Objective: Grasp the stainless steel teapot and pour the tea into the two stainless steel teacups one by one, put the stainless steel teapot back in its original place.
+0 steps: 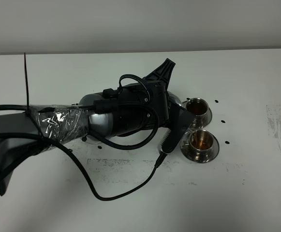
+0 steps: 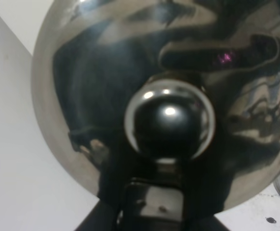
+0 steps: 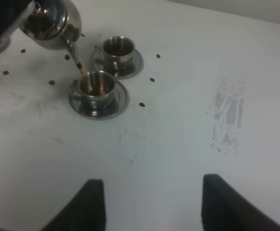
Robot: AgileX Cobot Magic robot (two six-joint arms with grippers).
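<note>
We are at what looks like a robotics lab bench, not a home. There is a bare white table [image 1: 256,193] dotted with small black dots [image 1: 216,101] and marked with grey scuffs [image 1: 280,130], set against a blank grey wall [image 1: 130,24]. We also see a robot arm [image 1: 130,116] wrapped in silver tape [image 1: 63,123], trailing a loose black cable [image 1: 101,197].

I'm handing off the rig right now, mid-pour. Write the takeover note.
Left gripper: shut on the teapot, which is tilted and pouring tea into the near cup.
Right gripper: open, empty, apart from the cups.
Done: the far cup holds tea.
Left: finish the near cup, level the teapot, set it back on the disc under the left arm.
</note>
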